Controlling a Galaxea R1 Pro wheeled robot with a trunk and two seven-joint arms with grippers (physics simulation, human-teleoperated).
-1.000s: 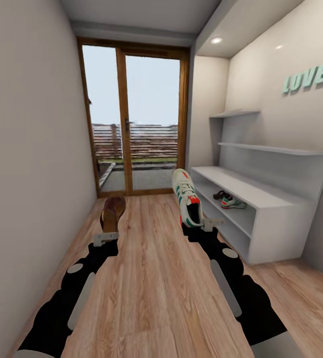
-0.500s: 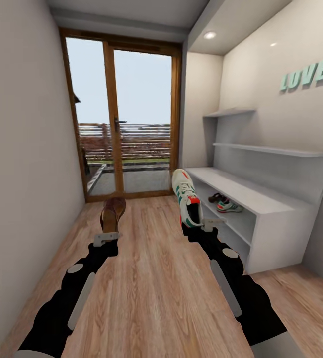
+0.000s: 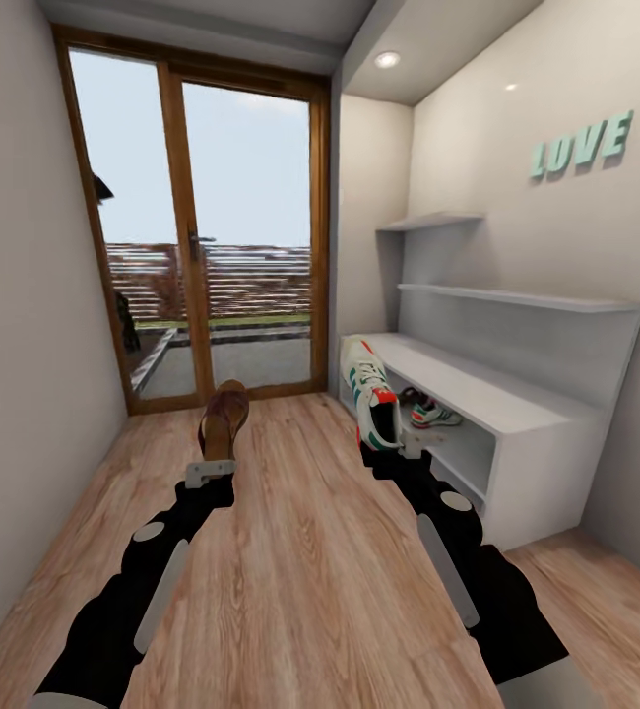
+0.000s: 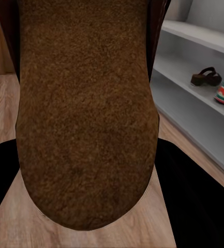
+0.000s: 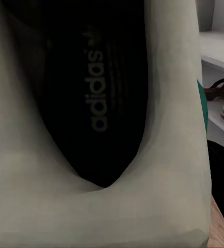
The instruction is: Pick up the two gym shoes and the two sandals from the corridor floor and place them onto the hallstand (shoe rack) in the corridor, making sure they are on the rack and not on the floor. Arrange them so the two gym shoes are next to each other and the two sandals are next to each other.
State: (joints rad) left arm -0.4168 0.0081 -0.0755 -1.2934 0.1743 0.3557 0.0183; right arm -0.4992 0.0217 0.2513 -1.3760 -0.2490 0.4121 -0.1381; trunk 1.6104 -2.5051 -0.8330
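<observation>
My left gripper (image 3: 212, 463) is shut on a brown sandal (image 3: 224, 418), held heel-down with the toe pointing away; its brown sole (image 4: 86, 108) fills the left wrist view. A white gym shoe (image 3: 370, 391) with green stripes and a red heel is held the same way by my right gripper (image 3: 399, 448), which is shut on it; its dark inside (image 5: 96, 88) shows in the right wrist view. On the upper low shelf of the grey hallstand (image 3: 517, 394) at the right lie a second sandal (image 3: 408, 399) and a second gym shoe (image 3: 433, 415), side by side.
A wood-framed glass door (image 3: 197, 236) closes the corridor's far end. Plain walls stand close on the left (image 3: 15, 325) and behind the rack. Wood-plank floor (image 3: 300, 551) runs between the arms. Wall shelves (image 3: 517, 295) hang above the bench top.
The whole view has moved forward along the corridor and shifted right; door and hallstand look nearer. Both arms keep their pose and hold the same shoes.
</observation>
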